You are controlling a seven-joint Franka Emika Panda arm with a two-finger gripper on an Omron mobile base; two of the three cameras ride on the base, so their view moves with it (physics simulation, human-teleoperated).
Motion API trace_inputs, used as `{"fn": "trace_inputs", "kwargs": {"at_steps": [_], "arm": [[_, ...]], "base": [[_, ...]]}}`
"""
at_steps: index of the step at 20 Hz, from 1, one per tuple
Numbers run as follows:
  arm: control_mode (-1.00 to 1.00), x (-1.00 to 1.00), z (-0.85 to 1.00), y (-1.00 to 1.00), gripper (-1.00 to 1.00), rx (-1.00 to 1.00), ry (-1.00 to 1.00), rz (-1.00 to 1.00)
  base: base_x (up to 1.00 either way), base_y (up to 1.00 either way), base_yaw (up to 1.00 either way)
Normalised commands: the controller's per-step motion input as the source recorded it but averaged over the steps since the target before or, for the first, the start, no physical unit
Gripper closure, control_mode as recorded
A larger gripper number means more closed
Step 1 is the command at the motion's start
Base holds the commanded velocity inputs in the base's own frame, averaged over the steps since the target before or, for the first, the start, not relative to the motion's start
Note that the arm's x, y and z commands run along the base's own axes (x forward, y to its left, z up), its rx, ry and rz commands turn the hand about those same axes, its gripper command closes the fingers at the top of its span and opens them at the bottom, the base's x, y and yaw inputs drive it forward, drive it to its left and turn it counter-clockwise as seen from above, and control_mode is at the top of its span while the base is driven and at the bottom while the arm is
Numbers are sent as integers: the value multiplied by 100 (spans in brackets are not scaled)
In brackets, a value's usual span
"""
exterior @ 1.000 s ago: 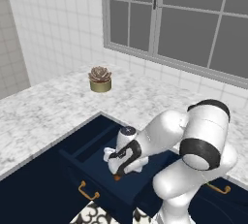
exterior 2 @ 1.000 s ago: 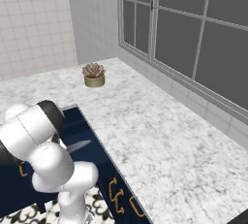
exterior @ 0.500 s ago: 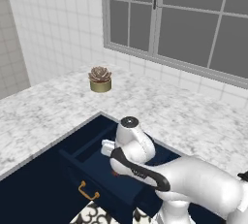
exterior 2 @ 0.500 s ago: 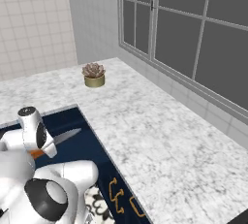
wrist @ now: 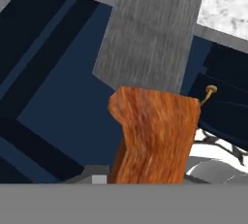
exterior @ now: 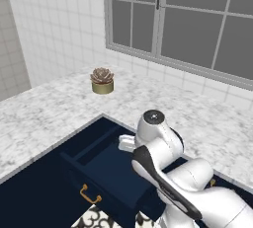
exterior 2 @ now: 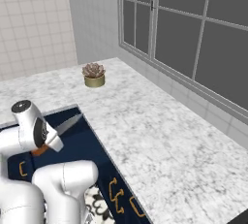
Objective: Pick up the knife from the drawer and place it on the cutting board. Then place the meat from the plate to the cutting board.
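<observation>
A small potted succulent (exterior: 102, 80) in a brass-coloured pot is sitting on the white marble desk (exterior: 44, 113), well back toward the corner. Behind the succulent, a grey-framed window (exterior: 188, 19) is running along the wall above the desk, and white wall tiles (exterior: 54, 29) are covering the wall to the window's left. Well in front of the succulent, below the desk's edge, a black-and-white patterned floor (exterior: 101, 218) is showing.

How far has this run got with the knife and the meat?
Done: the knife is out of the open drawer, held in the gripper by its orange handle, blade pointing out over the drawer. In hand: carrying it. Left: setting it on the cutting board, then moving the meat from the plate to the board.
</observation>
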Motion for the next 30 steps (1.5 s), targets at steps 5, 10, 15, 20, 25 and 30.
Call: {"fn": "trace_inputs", "kwargs": {"at_steps": [5, 10, 15, 20, 25, 30], "arm": [[-100, -3, 74, -62, 100, -14, 0, 12], [-100, -1, 74, -67, 100, -9, 9, 7], [-100, 0, 36, -59, 100, -9, 8, 0], [-100, 0, 7, -49, 100, -9, 2, 1], [-100, 0, 0, -25, 100, -2, -18, 13], [-100, 1, 0, -4, 100, 0, -33, 17]], "base": [[0, 0, 0], [0, 0, 0], [0, 0, 0], [0, 0, 0], [0, 0, 0], [0, 0, 0]]}}
